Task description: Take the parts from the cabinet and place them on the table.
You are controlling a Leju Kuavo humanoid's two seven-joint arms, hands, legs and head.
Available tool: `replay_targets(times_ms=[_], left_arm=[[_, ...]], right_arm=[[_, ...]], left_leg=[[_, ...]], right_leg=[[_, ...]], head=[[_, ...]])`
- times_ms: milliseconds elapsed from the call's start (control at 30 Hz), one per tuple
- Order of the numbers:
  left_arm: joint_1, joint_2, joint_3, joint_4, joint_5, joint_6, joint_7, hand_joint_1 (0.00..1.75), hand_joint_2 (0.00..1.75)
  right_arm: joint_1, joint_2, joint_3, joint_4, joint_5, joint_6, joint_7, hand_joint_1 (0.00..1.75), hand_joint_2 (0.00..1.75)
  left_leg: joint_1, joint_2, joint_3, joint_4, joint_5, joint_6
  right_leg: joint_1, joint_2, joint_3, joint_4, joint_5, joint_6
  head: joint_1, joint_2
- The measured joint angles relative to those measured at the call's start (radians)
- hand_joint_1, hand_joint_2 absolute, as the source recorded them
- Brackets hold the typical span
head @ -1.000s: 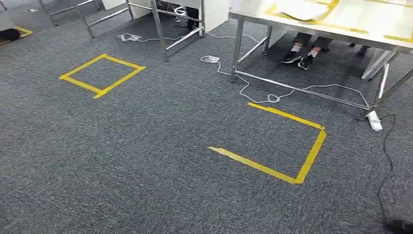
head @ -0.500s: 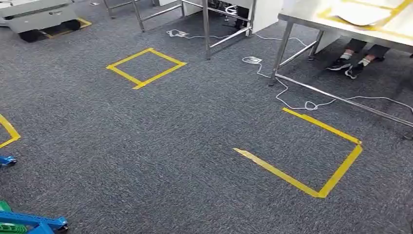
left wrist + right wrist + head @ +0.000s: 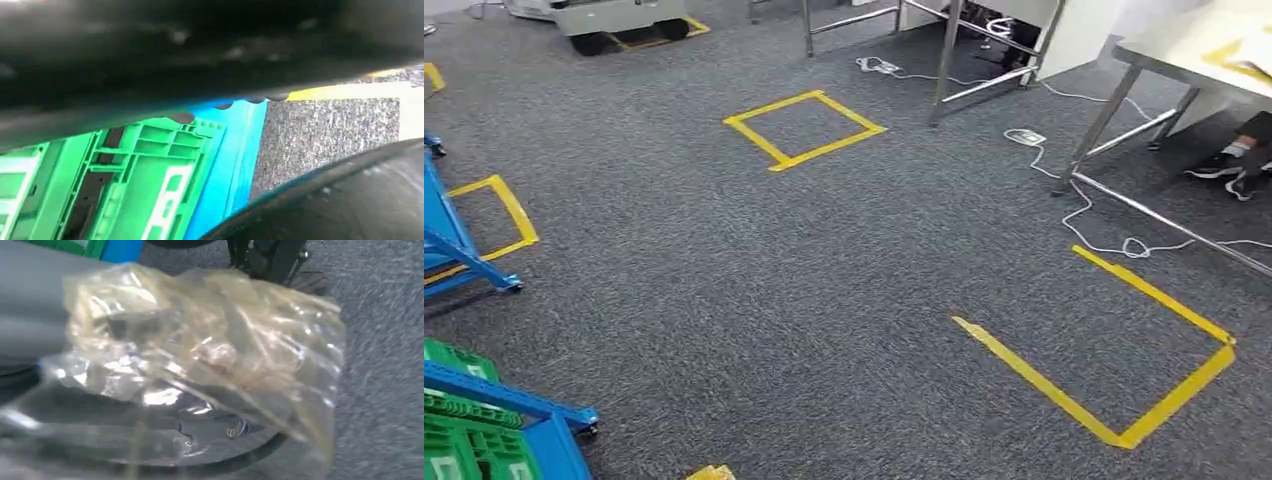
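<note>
Clear bag (image 3: 200, 365) in right hand (image 3: 30, 315)

Bag (image 3: 200, 375) contents blurred, perhaps parts.

Crumpled clear parts bag (image 3: 200, 370), aloft

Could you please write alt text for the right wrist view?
A crumpled clear plastic bag fills most of the frame, held in front of the right hand, whose grey cover shows at one edge. Grey carpet lies behind it.
</note>
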State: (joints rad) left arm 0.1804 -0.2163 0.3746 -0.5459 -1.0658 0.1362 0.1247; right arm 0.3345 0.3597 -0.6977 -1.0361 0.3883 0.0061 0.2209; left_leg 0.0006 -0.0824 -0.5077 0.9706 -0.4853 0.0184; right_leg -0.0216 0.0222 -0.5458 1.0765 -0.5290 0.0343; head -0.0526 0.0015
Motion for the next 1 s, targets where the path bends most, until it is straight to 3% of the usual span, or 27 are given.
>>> replay_targets(times_ms=[33, 67, 167, 200, 233, 267, 300, 333, 367, 400, 433, 500, 533, 567, 633, 700, 733, 767, 800, 833, 867, 900, 933, 967, 1000], left_arm=[[0.000, -0.001, 0.000, -0.001, 0.000, 0.000, 0.000, 0.00, 0.00], [-0.002, -0.002, 0.000, -0.003, 0.000, -0.003, 0.001, 0.00, 0.00], [0.006, -0.003, 0.000, -0.014, 0.006, -0.016, 0.009, 0.00, 0.00], [0.009, -0.002, 0.000, -0.018, 0.008, -0.023, 0.013, 0.00, 0.00], [0.014, -0.004, -0.001, -0.029, 0.009, -0.032, 0.018, 0.00, 0.00], [0.016, -0.004, -0.003, -0.040, 0.011, -0.040, 0.023, 0.00, 0.00], [0.017, -0.003, -0.008, -0.050, 0.015, -0.045, 0.027, 0.00, 0.00], [0.019, -0.003, -0.011, -0.056, 0.017, -0.049, 0.028, 0.00, 0.00], [0.022, -0.004, -0.015, -0.062, 0.018, -0.053, 0.028, 0.00, 0.00], [0.026, -0.004, -0.017, -0.066, 0.018, -0.053, 0.028, 0.00, 0.00], [0.031, -0.004, -0.017, -0.071, 0.019, -0.054, 0.029, 0.00, 0.00], [0.036, -0.003, -0.018, -0.080, 0.019, -0.054, 0.029, 0.00, 0.00], [0.037, -0.003, -0.019, -0.084, 0.019, -0.054, 0.029, 0.00, 0.00], [0.037, -0.003, -0.021, -0.087, 0.019, -0.054, 0.030, 0.00, 0.00], [0.039, -0.004, -0.025, -0.095, 0.024, -0.055, 0.032, 0.00, 0.00], [0.045, -0.004, -0.025, -0.097, 0.028, -0.055, 0.036, 0.00, 0.00], [0.048, -0.005, -0.026, -0.100, 0.030, -0.055, 0.038, 0.00, 0.00], [0.049, -0.005, -0.028, -0.103, 0.032, -0.055, 0.039, 0.00, 0.00], [0.046, -0.005, -0.032, -0.106, 0.034, -0.055, 0.041, 0.00, 0.00], [0.045, -0.007, -0.036, -0.109, 0.039, -0.055, 0.042, 0.00, 0.00], [0.046, -0.008, -0.040, -0.111, 0.041, -0.056, 0.043, 0.00, 0.00], [0.049, -0.008, -0.042, -0.112, 0.043, -0.058, 0.043, 0.00, 0.00], [0.051, -0.008, -0.043, -0.114, 0.045, -0.059, 0.045, 0.00, 0.00], [0.052, -0.008, -0.043, -0.115, 0.050, -0.060, 0.045, 0.00, 0.00], [0.053, -0.009, -0.045, -0.119, 0.051, -0.063, 0.046, 0.00, 0.00]], right_arm=[[0.000, 0.000, 0.000, 0.000, 0.000, 0.000, 0.000, 0.00, 0.00], [0.000, 0.000, 0.000, 0.001, 0.000, 0.000, 0.000, 0.00, 0.00], [0.000, 0.000, -0.001, 0.002, 0.004, -0.003, 0.000, 0.00, 0.00], [-0.002, 0.000, -0.002, 0.002, 0.009, -0.005, 0.000, 0.00, 0.00], [-0.003, 0.000, -0.002, 0.002, 0.019, -0.007, 0.000, 0.00, 0.00], [-0.002, 0.000, -0.002, 0.002, 0.028, -0.008, -0.003, 0.00, 0.00], [-0.001, 0.000, -0.003, 0.003, 0.036, -0.008, -0.003, 0.00, 0.00], [-0.002, 0.000, -0.005, 0.007, 0.042, -0.008, -0.005, 0.00, 0.00], [-0.004, 0.000, -0.008, 0.010, 0.046, -0.008, -0.006, 0.00, 0.00], [-0.005, 0.000, -0.010, 0.010, 0.049, -0.008, -0.006, 0.00, 0.00], [-0.007, 0.000, -0.011, 0.011, 0.049, -0.009, -0.006, 0.00, 0.00], [-0.011, 0.000, -0.013, 0.013, 0.050, -0.009, -0.007, 0.00, 0.00], [-0.014, 0.000, -0.013, 0.014, 0.051, -0.009, -0.008, 0.00, 0.00], [-0.016, 0.000, -0.015, 0.015, 0.053, -0.009, -0.009, 0.00, 0.00], [-0.021, 0.000, -0.018, 0.018, 0.066, -0.008, -0.013, 0.00, 0.00], [-0.028, 0.000, -0.018, 0.020, 0.077, -0.007, -0.020, 0.00, 0.00], [-0.032, 0.000, -0.020, 0.022, 0.082, -0.007, -0.023, 0.00, 0.00], [-0.034, 0.000, -0.024, 0.024, 0.087, -0.007, -0.027, 0.00, 0.00], [-0.034, 0.000, -0.029, 0.027, 0.090, -0.007, -0.030, 0.00, 0.00], [-0.034, 0.000, -0.034, 0.031, 0.095, -0.007, -0.031, 0.00, 0.00], [-0.034, 0.000, -0.040, 0.035, 0.100, -0.007, -0.032, 0.00, 0.00], [-0.034, 0.000, -0.045, 0.037, 0.104, -0.007, -0.034, 0.00, 0.00], [-0.035, 0.000, -0.048, 0.040, 0.105, -0.007, -0.036, 0.00, 0.00], [-0.036, 0.000, -0.050, 0.041, 0.106, -0.007, -0.038, 0.00, 0.00], [-0.038, 0.000, -0.051, 0.042, 0.108, -0.007, -0.040, 0.00, 0.00]], left_leg=[[0.001, -0.010, -0.004, 0.003, -0.003, -0.005], [-0.006, -0.023, -0.010, 0.014, -0.007, -0.012], [0.006, -0.058, -0.022, 0.010, 0.002, -0.033], [0.006, -0.069, -0.023, 0.015, 0.001, -0.039], [0.003, -0.013, -0.032, 0.035, -0.018, -0.040], [0.002, 0.036, -0.059, 0.091, -0.055, -0.043], [0.003, 0.059, -0.097, 0.169, -0.096, -0.048], [0.005, 0.068, -0.136, 0.249, -0.131, -0.050], [0.006, 0.072, -0.174, 0.324, -0.154, -0.052], [0.007, 0.073, -0.183, 0.342, -0.148, -0.054], [0.007, 0.075, -0.167, 0.311, -0.119, -0.054], [0.006, 0.094, -0.077, 0.144, -0.034, -0.047], [0.002, 0.140, -0.024, 0.054, -0.002, -0.038], [-0.007, 0.180, -0.010, 0.028, -0.016, -0.029], [-0.009, 0.154, -0.017, 0.028, -0.012, -0.026], [-0.009, 0.130, -0.019, 0.019, -0.007, -0.012], [-0.002, 0.120, -0.010, 0.009, 0.000, -0.007], [0.000, 0.112, -0.011, 0.007, 0.003, 0.000], [0.000, 0.096, -0.014, 0.007, 0.003, 0.001], [-0.001, 0.082, -0.015, 0.007, 0.002, 0.002], [-0.002, 0.068, -0.015, 0.007, 0.002, 0.003], [-0.003, 0.052, -0.013, 0.007, 0.001, 0.003], [-0.003, 0.037, -0.010, 0.008, 0.001, 0.003], [-0.003, 0.022, -0.007, 0.009, -0.001, 0.001], [-0.002, 0.005, -0.003, 0.010, -0.003, -0.002]], right_leg=[[-0.006, 0.063, 0.028, -0.064, 0.011, -0.001], [-0.010, 0.085, 0.034, -0.086, 0.000, -0.002], [0.002, 0.053, 0.043, -0.076, -0.002, -0.018], [-0.004, 0.035, 0.044, -0.085, 0.004, -0.027], [-0.005, 0.018, 0.048, -0.087, 0.006, -0.033], [-0.003, 0.004, 0.049, -0.088, 0.004, -0.039], [0.000, -0.014, 0.049, -0.088, 0.002, -0.042], [0.002, -0.032, 0.047, -0.088, 0.000, -0.044], [0.003, -0.051, 0.040, -0.087, -0.003, -0.044], [0.004, -0.068, 0.042, -0.087, -0.007, -0.044], [0.004, -0.083, 0.045, -0.087, -0.011, -0.044], [0.005, -0.108, 0.055, -0.087, -0.016, -0.041], [0.005, -0.118, 0.062, -0.087, -0.020, -0.036], [0.012, -0.127, 0.066, -0.085, -0.027, -0.028], [0.010, -0.145, 0.072, -0.086, -0.030, -0.018], [0.009, -0.164, 0.093, -0.093, -0.030, -0.006], [0.004, -0.129, 0.084, -0.082, -0.045, -0.002], [0.005, -0.076, 0.066, -0.043, -0.075, -0.001], [0.004, -0.045, 0.028, 0.033, -0.114, 0.000], [0.004, -0.031, -0.020, 0.130, -0.155, 0.000], [0.004, -0.026, -0.060, 0.202, -0.176, 0.001], [0.004, -0.024, -0.086, 0.238, -0.172, 0.001], [0.004, -0.024, -0.088, 0.221, -0.143, 0.000], [0.004, -0.023, -0.070, 0.165, -0.096, -0.002], [0.002, -0.012, -0.034, 0.074, -0.038, -0.002]], head=[[0.001, 0.000], [0.001, 0.000], [0.000, 0.000], [0.001, 0.000], [-0.001, 0.000], [-0.012, 0.000], [-0.013, 0.000], [-0.012, 0.000], [-0.013, 0.000], [-0.013, 0.000], [-0.012, 0.000], [-0.012, 0.000], [-0.013, 0.000], [-0.012, 0.000], [-0.009, 0.000], [-0.010, 0.000], [-0.008, 0.000], [-0.003, 0.000], [0.000, 0.000], [-0.001, 0.000], [0.000, 0.000], [-0.001, 0.000], [-0.002, 0.000], [-0.001, 0.000], [-0.001, 0.000]])
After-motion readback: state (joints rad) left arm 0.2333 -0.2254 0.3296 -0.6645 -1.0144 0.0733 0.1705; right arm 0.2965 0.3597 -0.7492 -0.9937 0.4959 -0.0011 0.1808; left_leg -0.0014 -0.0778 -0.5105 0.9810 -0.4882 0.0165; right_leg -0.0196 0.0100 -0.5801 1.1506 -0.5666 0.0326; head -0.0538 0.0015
